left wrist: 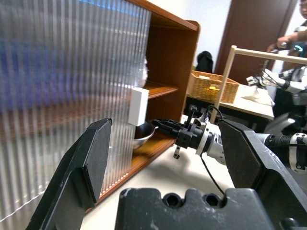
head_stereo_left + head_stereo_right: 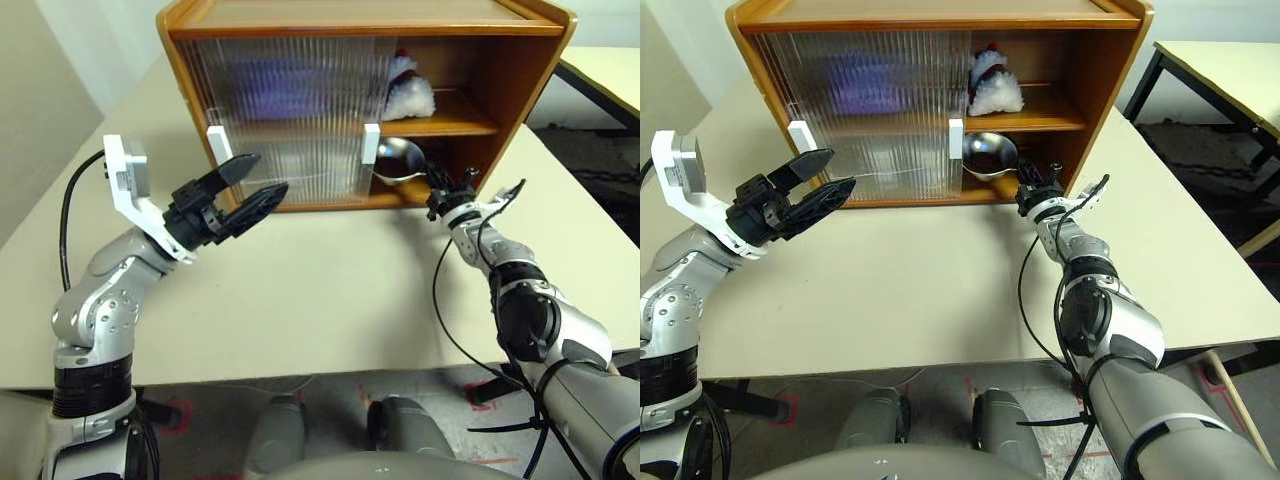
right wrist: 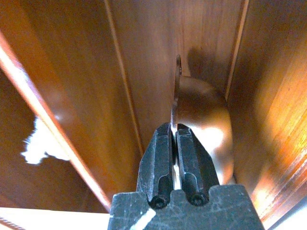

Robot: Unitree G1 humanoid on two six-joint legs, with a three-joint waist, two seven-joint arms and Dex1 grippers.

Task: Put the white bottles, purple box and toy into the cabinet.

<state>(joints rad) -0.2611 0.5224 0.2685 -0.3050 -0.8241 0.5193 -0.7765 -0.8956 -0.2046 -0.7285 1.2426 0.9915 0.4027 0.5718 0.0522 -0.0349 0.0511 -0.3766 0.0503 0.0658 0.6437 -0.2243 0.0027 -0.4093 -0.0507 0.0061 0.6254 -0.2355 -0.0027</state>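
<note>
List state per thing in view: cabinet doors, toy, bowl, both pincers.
Cabinet: right side open, both ribbed doors slid to the left.
Toy: on the upper shelf, partly behind a door edge.
Purple box: blur behind the doors, upper shelf.
Metal bowl: tilted in the lower compartment, rim pinched.
Right pincer: shut on the bowl rim.
Left pincer: open, empty, in front of the doors.

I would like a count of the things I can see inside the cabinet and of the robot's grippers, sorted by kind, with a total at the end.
Plush toy on the upper shelf: 1
Metal bowl on the lower level, its rim pinched by the right gripper: 1
Purple shape blurred behind the ribbed door: 1
Grippers, with the open left gripper: 2
Total: 5
</note>
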